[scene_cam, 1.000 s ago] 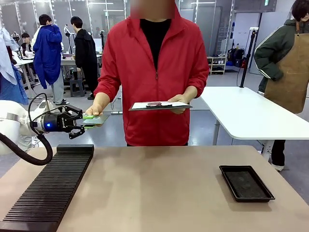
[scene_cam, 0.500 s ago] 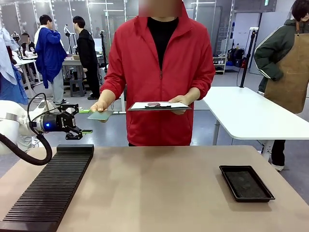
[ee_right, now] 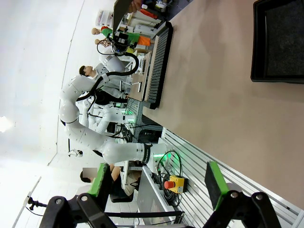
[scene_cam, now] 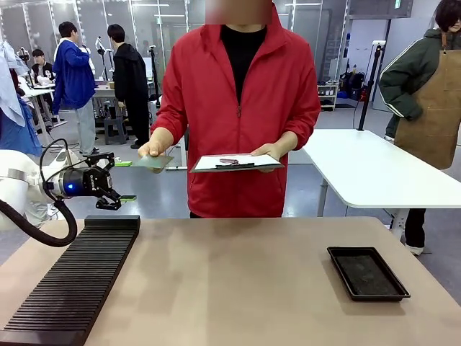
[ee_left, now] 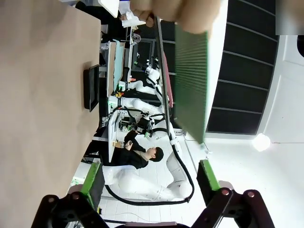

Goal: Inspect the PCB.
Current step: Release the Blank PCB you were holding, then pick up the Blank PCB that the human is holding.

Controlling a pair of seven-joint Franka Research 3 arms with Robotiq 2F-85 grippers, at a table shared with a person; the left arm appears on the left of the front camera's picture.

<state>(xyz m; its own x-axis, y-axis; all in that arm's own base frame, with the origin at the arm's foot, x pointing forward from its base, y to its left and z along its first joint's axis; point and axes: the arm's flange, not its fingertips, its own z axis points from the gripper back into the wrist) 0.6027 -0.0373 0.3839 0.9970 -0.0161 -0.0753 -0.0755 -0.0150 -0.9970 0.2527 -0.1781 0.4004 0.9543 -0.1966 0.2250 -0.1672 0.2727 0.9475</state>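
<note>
The PCB (scene_cam: 153, 161) is a thin green board lying flat in a hand (scene_cam: 151, 150) of the person in the red jacket, beyond the table's far left edge. My left gripper (scene_cam: 127, 180) hovers just to its left and slightly below, open, with nothing between the green pads. In the left wrist view the PCB (ee_left: 192, 83) shows its dotted grid, pinched at the top by the person's fingers, a gap ahead of my open left gripper (ee_left: 149, 176). My right gripper (ee_right: 156, 181) is open and empty, above the table.
The person's other hand holds a clipboard (scene_cam: 238, 162). A black ribbed rack (scene_cam: 72, 281) covers the table's left side, and a shallow black tray (scene_cam: 367, 272) lies at the right. A white table (scene_cam: 374, 169) stands behind, with people farther off.
A second ago my left gripper was closed on the PCB together with the person's hand. It has opened, and the person has lifted the board up and away from it.
</note>
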